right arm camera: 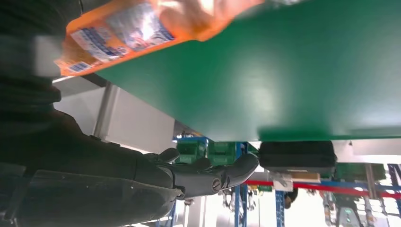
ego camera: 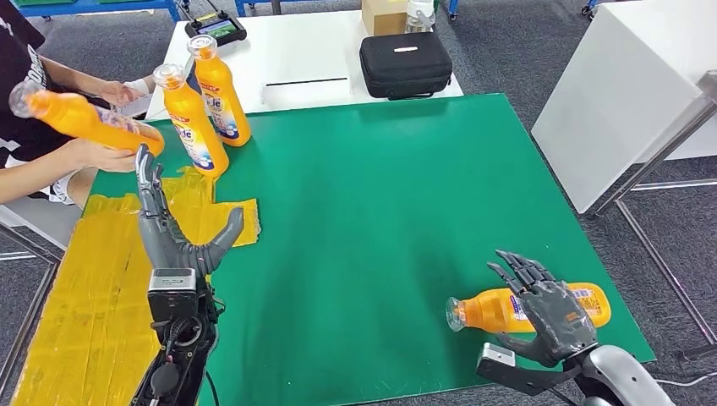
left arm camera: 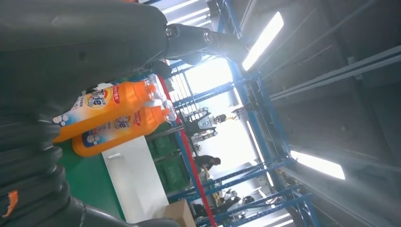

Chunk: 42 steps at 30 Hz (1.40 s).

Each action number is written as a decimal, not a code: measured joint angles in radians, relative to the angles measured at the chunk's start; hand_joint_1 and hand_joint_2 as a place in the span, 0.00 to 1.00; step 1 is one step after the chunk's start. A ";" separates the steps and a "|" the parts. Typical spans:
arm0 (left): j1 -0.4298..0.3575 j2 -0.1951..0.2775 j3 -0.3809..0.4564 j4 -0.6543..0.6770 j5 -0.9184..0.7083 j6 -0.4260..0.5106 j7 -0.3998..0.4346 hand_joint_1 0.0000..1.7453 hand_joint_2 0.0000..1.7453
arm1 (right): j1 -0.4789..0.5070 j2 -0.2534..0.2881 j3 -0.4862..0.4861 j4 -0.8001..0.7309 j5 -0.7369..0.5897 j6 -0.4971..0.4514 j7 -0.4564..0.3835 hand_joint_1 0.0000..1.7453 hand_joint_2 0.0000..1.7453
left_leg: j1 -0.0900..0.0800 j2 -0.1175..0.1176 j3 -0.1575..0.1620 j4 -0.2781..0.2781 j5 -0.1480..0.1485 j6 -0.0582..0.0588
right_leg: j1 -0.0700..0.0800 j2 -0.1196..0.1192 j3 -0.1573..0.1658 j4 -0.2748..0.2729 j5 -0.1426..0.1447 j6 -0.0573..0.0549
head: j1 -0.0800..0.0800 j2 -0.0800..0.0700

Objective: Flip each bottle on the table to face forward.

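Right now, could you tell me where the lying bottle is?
In the head view, the lying bottle rests on the green mat, near right corner, partly behind the right hand.

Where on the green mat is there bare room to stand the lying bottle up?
The middle of the green mat is bare, between the left hand and the lying bottle under the right hand. The far-left corner is crowded: two upright bottles, a person's hands.

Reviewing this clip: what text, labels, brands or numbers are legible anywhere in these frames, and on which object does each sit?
No text can be read in full.
Rear standing orange plastic bottle: large blue letters on its white label, roughly "ole"; the rest too small.
Front standing orange bottle: label print blurred.
Lying orange bottle under the right hand: white label, fine print unreadable.
Black zip case: small white tag, unreadable.
Black handheld device: screen unreadable.
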 joint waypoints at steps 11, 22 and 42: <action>0.003 0.017 -0.056 0.011 0.059 0.028 0.000 0.00 1.00 | -0.027 -0.065 -0.210 0.173 -0.031 0.109 -0.037 0.00 1.00 | -0.001 0.000 -0.001 0.000 0.000 0.001 | -0.001 0.000 0.001 0.000 0.000 0.001 | 0.000 0.000; -0.034 0.019 -0.082 0.066 0.068 0.010 0.000 0.00 1.00 | -0.130 -0.114 -0.241 0.403 0.043 0.142 0.013 0.00 1.00 | -0.001 0.000 0.000 0.000 0.000 0.002 | -0.001 0.000 0.001 0.000 0.000 0.002 | 0.000 0.000; -0.046 0.004 -0.084 0.090 0.034 0.014 0.000 0.00 1.00 | -0.310 -0.075 -0.109 0.714 0.102 -0.042 0.027 1.00 1.00 | -0.001 0.001 0.004 0.000 0.000 0.001 | -0.001 0.002 0.004 0.000 0.000 0.002 | 0.000 0.000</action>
